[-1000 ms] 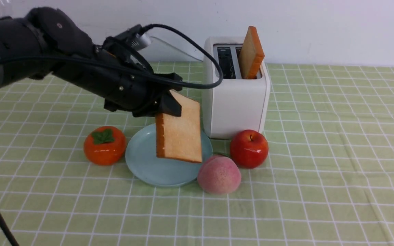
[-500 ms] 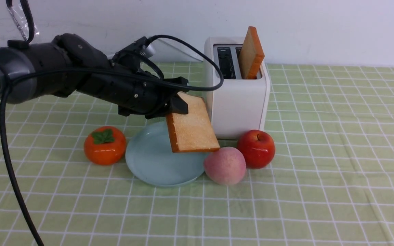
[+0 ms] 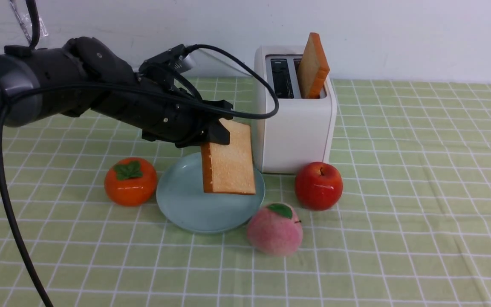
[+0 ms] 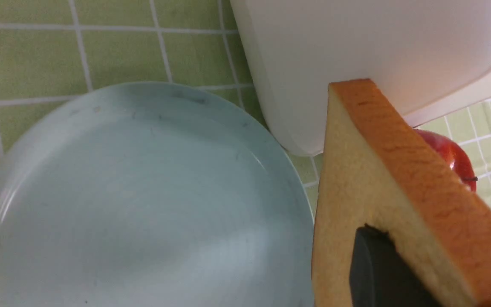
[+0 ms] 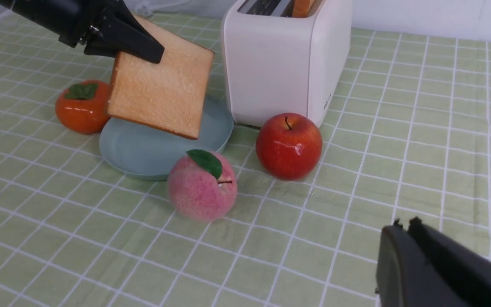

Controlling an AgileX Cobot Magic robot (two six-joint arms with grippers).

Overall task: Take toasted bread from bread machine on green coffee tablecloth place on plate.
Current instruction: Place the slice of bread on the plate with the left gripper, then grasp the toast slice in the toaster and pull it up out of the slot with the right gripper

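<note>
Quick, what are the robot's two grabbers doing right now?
Left gripper: closed, holding toast.
Right gripper: closed, holding nothing.

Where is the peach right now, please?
In the front view the peach lies on the tablecloth by the near right rim of the plate, nearer and left of the apple.

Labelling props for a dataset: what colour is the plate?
The plate is a plain pale blue-green with no pattern. The left wrist view shows it best.
</note>
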